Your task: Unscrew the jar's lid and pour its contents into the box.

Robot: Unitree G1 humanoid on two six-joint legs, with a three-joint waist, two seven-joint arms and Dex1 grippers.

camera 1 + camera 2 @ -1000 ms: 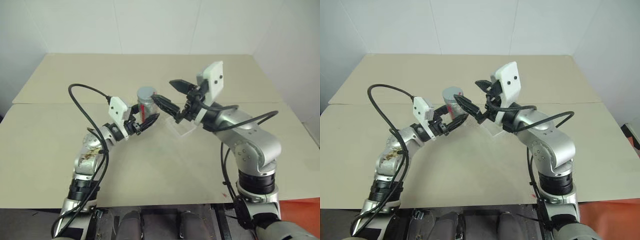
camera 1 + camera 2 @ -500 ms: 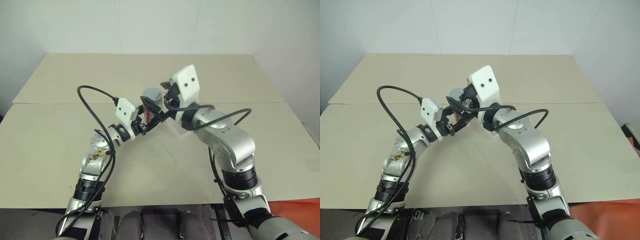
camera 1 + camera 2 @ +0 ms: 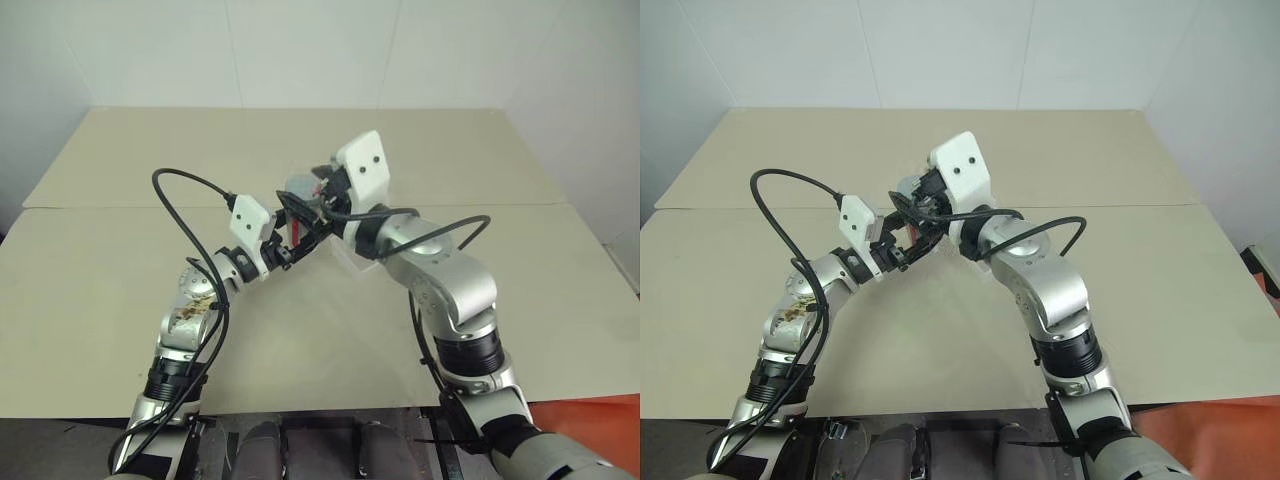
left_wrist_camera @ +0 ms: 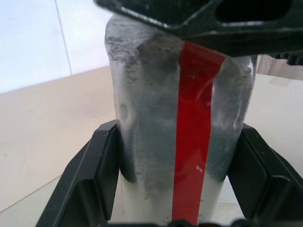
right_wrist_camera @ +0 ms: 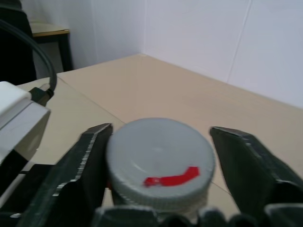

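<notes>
In the head views we lose most of the jar (image 3: 296, 226) behind the two grippers; only a sliver of its red stripe shows. The lid (image 5: 160, 161) shows nearly whole between the fingers, just below the right wrist view's centre. In the left wrist view a black finger (image 4: 199, 19) at 12 o'clock hides the jar's top. The box (image 3: 352, 262) is mostly masked by the right arm; we cannot tell its outline.
</notes>
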